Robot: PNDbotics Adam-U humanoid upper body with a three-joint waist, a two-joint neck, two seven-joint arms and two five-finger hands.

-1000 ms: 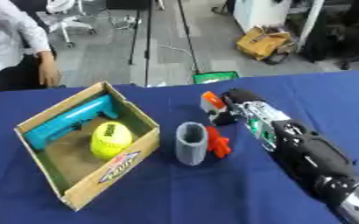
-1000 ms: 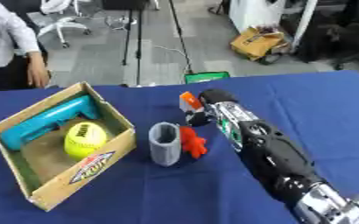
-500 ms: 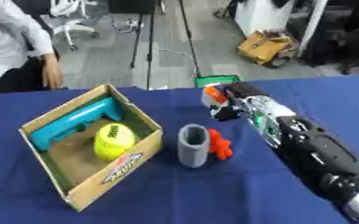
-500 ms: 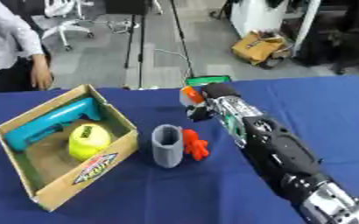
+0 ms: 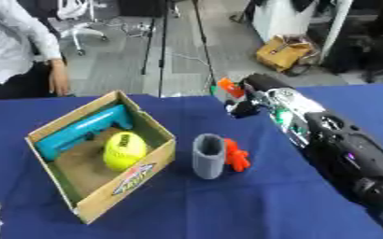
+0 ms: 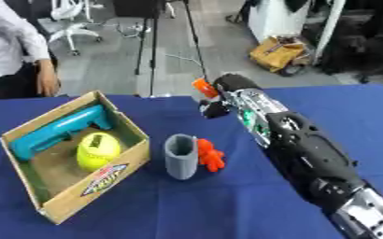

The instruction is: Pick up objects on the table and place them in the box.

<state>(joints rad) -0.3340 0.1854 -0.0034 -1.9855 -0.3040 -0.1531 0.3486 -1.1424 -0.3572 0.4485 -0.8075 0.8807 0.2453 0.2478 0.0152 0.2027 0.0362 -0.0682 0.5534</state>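
The box (image 5: pixel 138 175) sits on the blue table (image 5: pixel 227 205) toward the robot's left and already holds a teal tool (image 5: pixel 80 133) along its far wall and a yellow ball (image 5: pixel 124 150) beside it, so two things look done. Left on the table are a grey cup (image 5: pixel 208 156), upright just right of the box, and an orange piece (image 5: pixel 237 155) touching the cup's right side. The right hand (image 6: pixel 215 100) reaches over the table's far edge with its fingers curled round a small orange thing (image 6: pixel 201 87), apparently lifted clear of the cloth. By my judgement that one goes in next, then the cup and piece. The left hand is barely visible at the lower left edge.
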